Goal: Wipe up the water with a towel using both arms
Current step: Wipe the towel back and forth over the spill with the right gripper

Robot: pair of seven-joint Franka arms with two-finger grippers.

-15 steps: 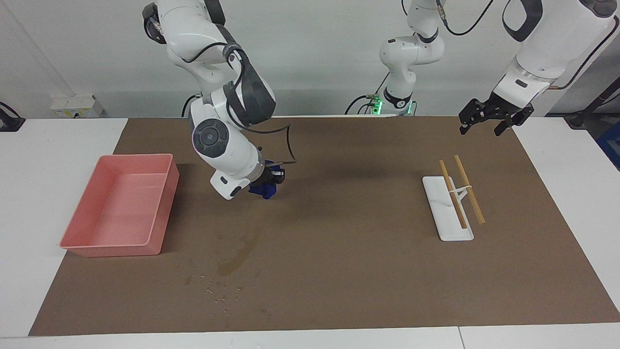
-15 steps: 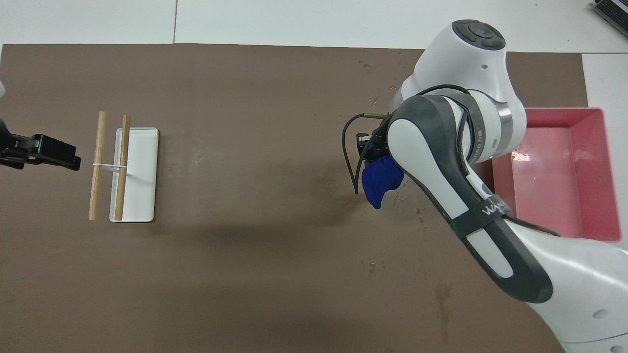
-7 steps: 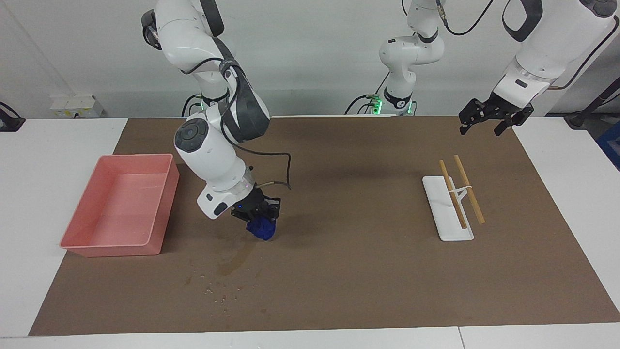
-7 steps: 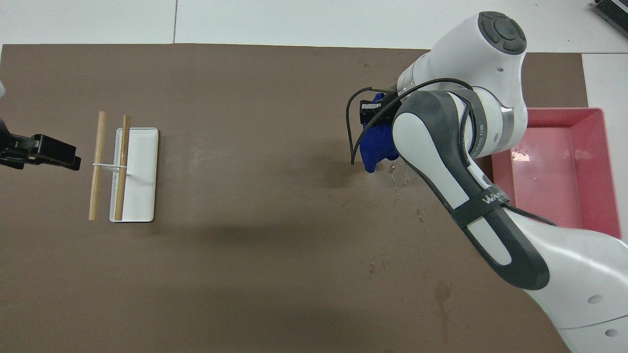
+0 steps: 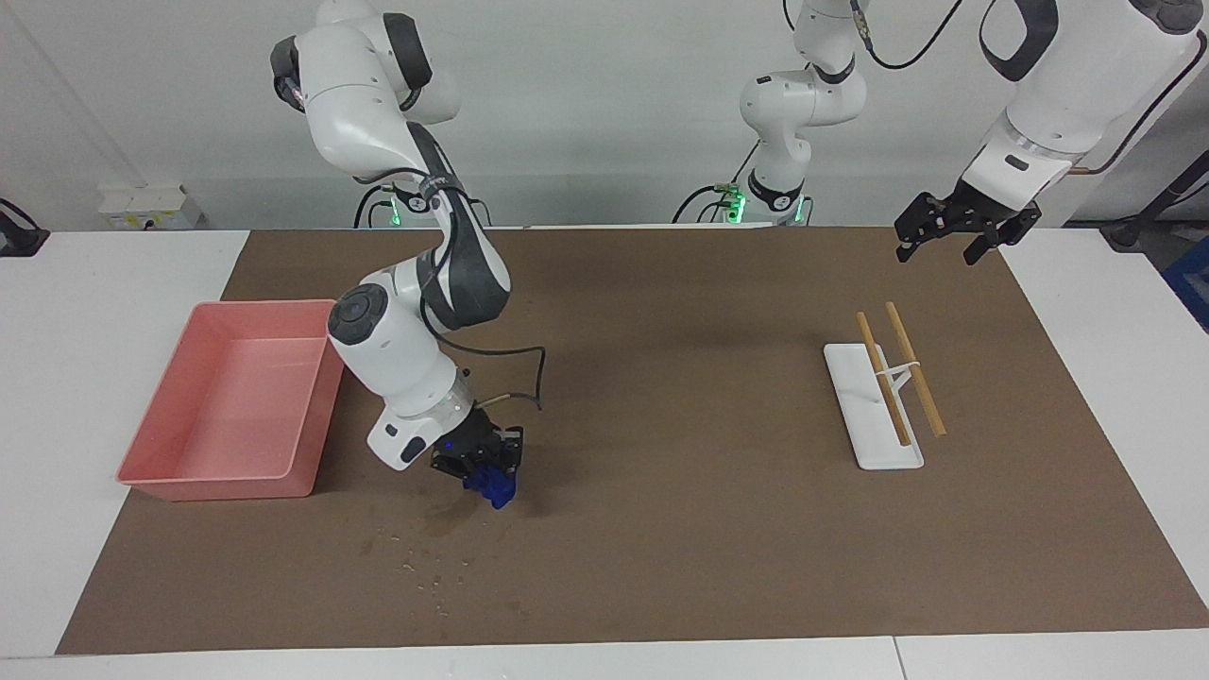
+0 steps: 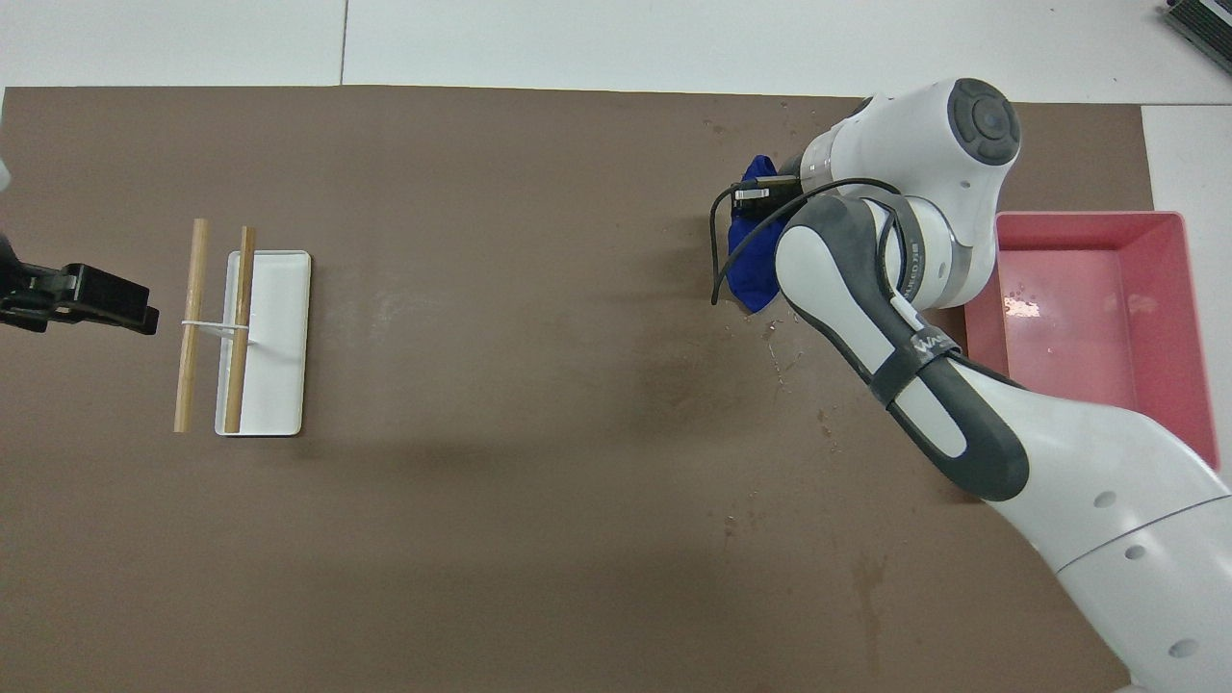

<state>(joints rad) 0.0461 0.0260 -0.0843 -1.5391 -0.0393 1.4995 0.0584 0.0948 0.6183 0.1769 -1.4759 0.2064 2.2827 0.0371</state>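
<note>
Toward the right arm's end of the brown mat, the right gripper is clamped on the towel, a bunched blue lump hanging from its fingertips down to the mat surface beside a dark damp blotch. From the facing view I cannot tell whether the cloth actually presses on the mat or sits just above it. From overhead the right arm's wrist and forearm cover most of the gripper, so only part of the towel and a bit of black housing show. The water lies as small glistening droplets and darker stains on the mat, farther from the robots than the towel; overhead, part of that patch is hidden under the arm. A pink tray sits beside the right arm, one corner covered by the arm's wrist joint in the facing view. The left gripper waits in the air over the mat's edge at the left arm's end, fingers spread and holding nothing; overhead it is cut off at the frame's edge. A white plate with two wooden sticks lies near it.
</note>
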